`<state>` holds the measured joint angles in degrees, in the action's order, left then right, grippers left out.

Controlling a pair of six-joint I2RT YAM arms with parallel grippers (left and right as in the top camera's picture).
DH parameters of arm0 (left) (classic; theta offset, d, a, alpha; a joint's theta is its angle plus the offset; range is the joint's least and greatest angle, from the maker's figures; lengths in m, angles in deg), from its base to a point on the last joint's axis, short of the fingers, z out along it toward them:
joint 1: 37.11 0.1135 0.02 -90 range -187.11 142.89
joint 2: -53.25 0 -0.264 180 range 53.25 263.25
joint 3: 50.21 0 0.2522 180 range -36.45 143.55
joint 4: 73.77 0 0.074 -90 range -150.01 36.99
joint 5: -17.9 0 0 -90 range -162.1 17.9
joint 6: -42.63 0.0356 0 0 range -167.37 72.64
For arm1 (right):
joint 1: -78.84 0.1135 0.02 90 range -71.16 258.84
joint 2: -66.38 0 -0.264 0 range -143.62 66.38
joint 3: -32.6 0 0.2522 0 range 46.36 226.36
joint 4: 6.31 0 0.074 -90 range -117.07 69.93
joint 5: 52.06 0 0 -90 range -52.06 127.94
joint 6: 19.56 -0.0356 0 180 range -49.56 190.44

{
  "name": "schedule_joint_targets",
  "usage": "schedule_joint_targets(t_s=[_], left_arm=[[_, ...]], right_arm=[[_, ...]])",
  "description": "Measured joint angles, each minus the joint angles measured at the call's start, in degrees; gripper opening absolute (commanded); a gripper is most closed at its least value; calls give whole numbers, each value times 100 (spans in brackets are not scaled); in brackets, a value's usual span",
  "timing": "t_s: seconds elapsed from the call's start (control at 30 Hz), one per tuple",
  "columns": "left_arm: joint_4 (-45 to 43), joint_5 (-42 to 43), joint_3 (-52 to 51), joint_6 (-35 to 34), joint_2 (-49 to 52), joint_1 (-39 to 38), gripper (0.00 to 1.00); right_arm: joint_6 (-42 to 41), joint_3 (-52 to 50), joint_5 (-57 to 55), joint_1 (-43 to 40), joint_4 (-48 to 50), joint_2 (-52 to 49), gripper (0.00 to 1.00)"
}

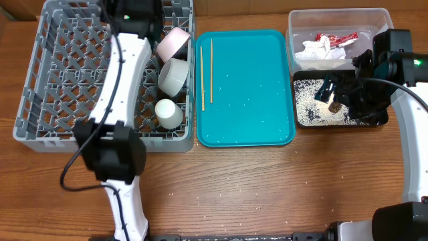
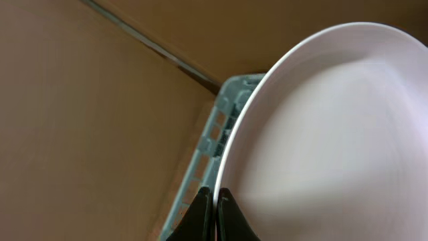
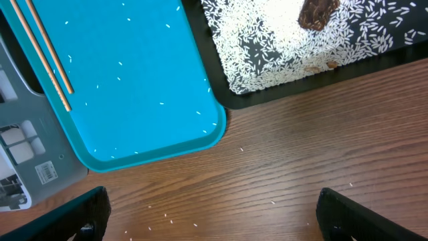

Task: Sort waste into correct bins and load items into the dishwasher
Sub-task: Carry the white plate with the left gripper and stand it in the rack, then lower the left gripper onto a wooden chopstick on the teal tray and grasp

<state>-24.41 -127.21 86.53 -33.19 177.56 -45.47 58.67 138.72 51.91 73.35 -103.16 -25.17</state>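
Wood-grain tabletop (image 1: 267, 194) carries everything, with two arms reaching in over it. At the left sits one grey rack (image 1: 53, 80). Along its right side I count two bowls (image 1: 174, 41), one behind the other and both tipped on their sides, and one cup (image 1: 168, 112) nearest the front.

The left arm stretches across the rack to its far edge. On its wrist camera, the left claw (image 2: 215, 211) is pressed together on the rim of the one plate (image 2: 321, 134), which stands on edge above the rack's wall. From overhead the arm hides the plate.

One teal tray (image 1: 254, 80) lies in the middle. Two chopsticks (image 1: 202, 73) rest side by side near its left edge, not touching each other.

At the far right, one clear tub (image 1: 334, 17) holds one red wrapper (image 1: 338, 39) and one white napkin (image 1: 315, 50), lying against each other. Just in front of it, one black tray (image 1: 334, 126) holds a spread of rice (image 1: 309, 104) and one brown lump (image 3: 317, 12). More rice grains speckle the teal tray and the tabletop.

The right claw (image 3: 212, 201) hangs over the black tray's near edge, spread wide and holding nothing.
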Motion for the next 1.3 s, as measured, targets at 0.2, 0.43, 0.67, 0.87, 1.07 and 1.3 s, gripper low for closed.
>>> schedule_joint_targets(t_s=[0.2, 0.43, 0.67, 0.87, 1.07, 1.3], left_arm=[[-236, 2, -9, 129, 654, 0, 4], [-275, 48, -39, 164, 756, 0, 68], [153, 103, 22, -31, 754, -83, 68], [1412, 1174, 820, -693, 605, -632, 54], [1687, 2693, 1624, -2061, 111, -1600, 51], [2455, 3244, 1611, -3742, 361, -2297, 54]], right_arm=[[-2, 0, -2, 0, -7, 0, 100], [0, 0, -2, 0, 0, 0, 100], [0, 0, -2, 0, -2, 0, 100], [0, 0, -2, 0, 2, 0, 100], [0, 0, -2, 0, -2, 0, 100], [0, 0, -2, 0, 2, 0, 100]])
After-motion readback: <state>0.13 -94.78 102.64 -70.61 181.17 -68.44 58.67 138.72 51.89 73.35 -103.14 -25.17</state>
